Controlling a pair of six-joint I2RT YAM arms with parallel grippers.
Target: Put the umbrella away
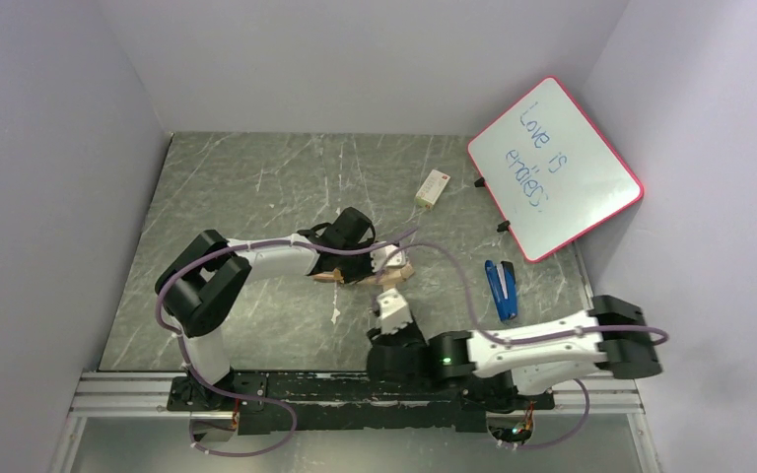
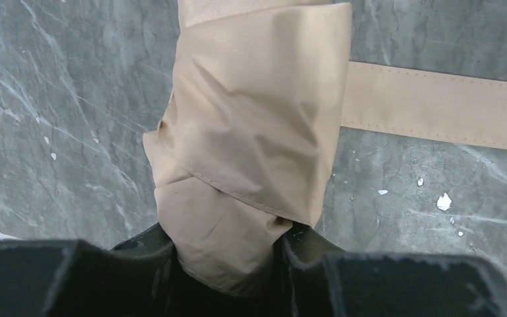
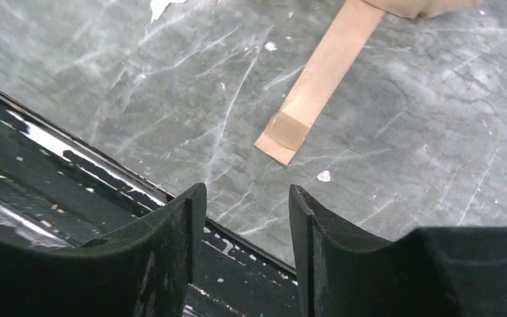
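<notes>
Top view: left hand is at mid-counter, on the umbrella, of which only a sliver of tan shows. Right hand is just on the near side, apart from it. Whiteboard leans at far right, well clear.

Left wrist: fabric is rolled into a tan bundle, its near end pinched between the left fingers, narrow and firm. Strap runs off to the right, flat on the counter, unfastened.

Right wrist: right hand is moderately wide with nothing between the fingers. The strap's free end lies ahead and slightly right, with the darker fastening patch facing up.

Judgement: the step is closing the strap round the bundle.
- Left holds the roll steady, no twisting, or the folds will spring.
- Right takes the strap just behind the patch, edge-on, since it lies flat.
- Lift, draw snug over the roll, press the patch down.
- Slack lets the fabric loosen.
</notes>
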